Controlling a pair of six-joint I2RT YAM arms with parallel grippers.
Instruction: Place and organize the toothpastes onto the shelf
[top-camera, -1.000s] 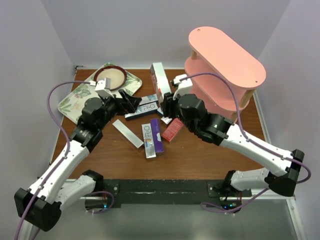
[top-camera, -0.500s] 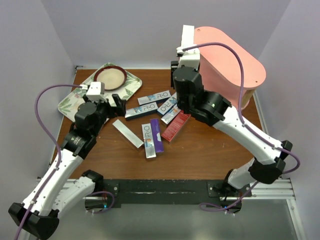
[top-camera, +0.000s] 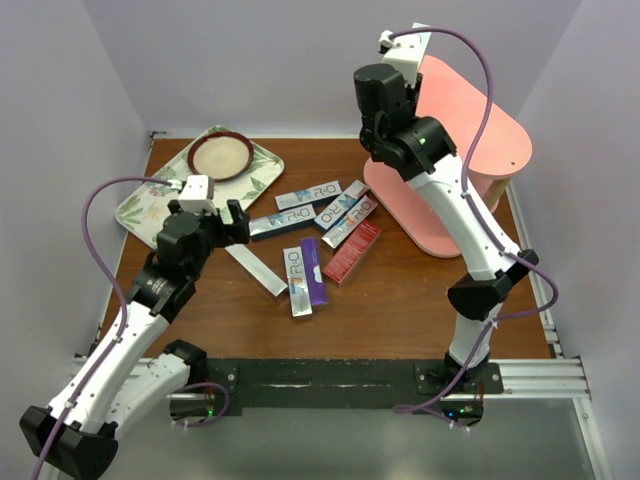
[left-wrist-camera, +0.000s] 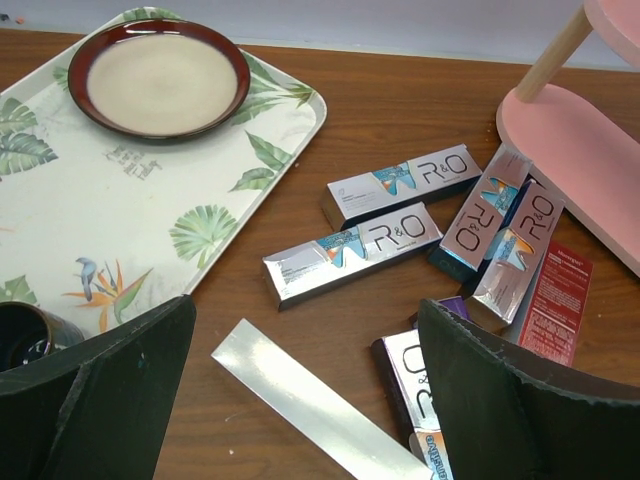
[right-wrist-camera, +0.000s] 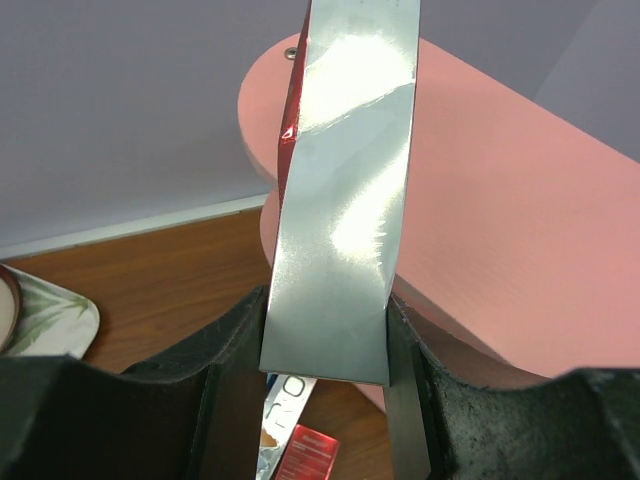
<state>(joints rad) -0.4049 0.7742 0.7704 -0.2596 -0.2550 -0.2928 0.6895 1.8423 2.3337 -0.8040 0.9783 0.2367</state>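
The desk (top-camera: 400, 300) is a brown wood-grain surface enclosed on three sides by plain pale walls (top-camera: 250, 60). The pink shelf (top-camera: 470, 110) stands at the far right corner of the desk, its oval boards joined by light wooden posts. The right end effector (right-wrist-camera: 325, 335) is clenched on a silver toothpaste box (right-wrist-camera: 345, 180) with a red side face. The box projects lengthwise beyond the fingers and is raised to the level of the top board, near its far left end. Contact between box and board cannot be determined from these views. The left end effector (left-wrist-camera: 305, 400) is released, jaws wide apart, hovering over the centre-left of the desk. Below it lies a loose group of toothpaste boxes (left-wrist-camera: 385, 240), silver, purple and red, several overlapping, near the bottom board of the shelf. A leaf-patterned tray (left-wrist-camera: 250, 150) occupies the far left corner and carries a dark-rimmed plate (left-wrist-camera: 158, 78).
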